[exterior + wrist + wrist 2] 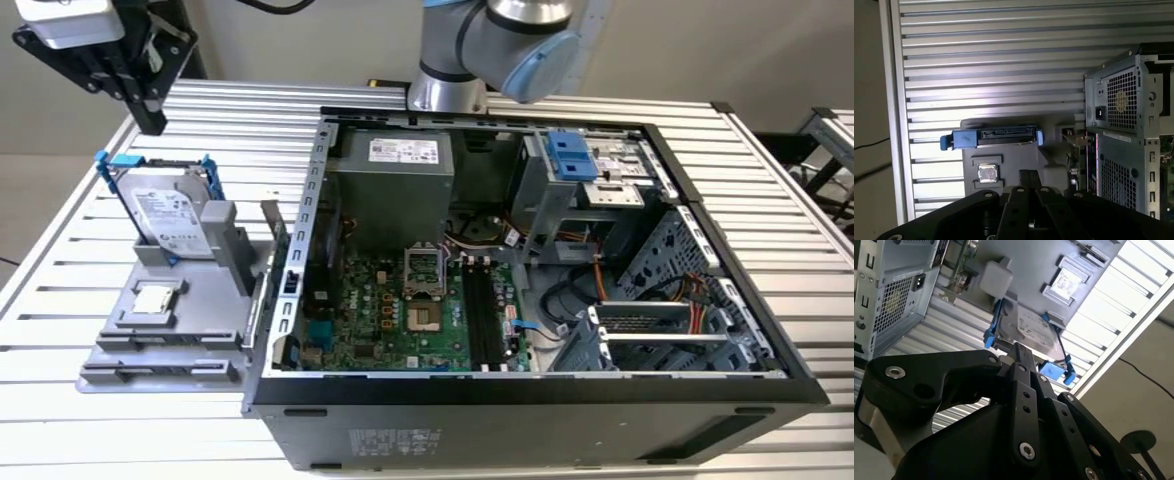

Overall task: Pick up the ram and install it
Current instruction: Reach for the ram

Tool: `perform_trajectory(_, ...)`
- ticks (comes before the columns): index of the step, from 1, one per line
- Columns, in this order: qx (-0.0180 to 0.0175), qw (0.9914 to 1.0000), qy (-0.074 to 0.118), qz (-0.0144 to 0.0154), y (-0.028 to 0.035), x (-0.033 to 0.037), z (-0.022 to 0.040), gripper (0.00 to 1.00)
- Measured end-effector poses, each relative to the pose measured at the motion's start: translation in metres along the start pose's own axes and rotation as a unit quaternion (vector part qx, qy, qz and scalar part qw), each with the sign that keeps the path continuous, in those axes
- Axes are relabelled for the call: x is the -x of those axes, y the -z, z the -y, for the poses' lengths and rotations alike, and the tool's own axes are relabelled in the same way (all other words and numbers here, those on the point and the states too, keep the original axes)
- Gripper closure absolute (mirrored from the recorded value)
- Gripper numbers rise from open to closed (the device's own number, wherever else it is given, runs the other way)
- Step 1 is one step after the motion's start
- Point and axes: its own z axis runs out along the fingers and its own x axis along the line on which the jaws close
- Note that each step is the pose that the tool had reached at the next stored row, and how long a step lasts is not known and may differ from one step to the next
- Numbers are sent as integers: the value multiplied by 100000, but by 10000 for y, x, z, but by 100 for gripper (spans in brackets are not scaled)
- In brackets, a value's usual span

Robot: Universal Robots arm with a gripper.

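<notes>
Over worktop [54,270] at the exterior view's left, end effector [150,122] hangs clenched, empty; hard drive [274,248] upright in grey holder [147,365], mobo slots [483,318] vacant: ram pick-up & install both pending.

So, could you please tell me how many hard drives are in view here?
1. The hard drive stands upright in the grey holder, on the exterior view's left of the computer case. Others may be hidden inside the case's bays.
</notes>
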Motion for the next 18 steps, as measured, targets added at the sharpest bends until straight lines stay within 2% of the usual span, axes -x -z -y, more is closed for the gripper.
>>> perform_trajectory(13,30,99988,1542,-75,5,-236,10,100)
perform_trajectory(18,36,99980,1986,-98,6,-302,13,100)
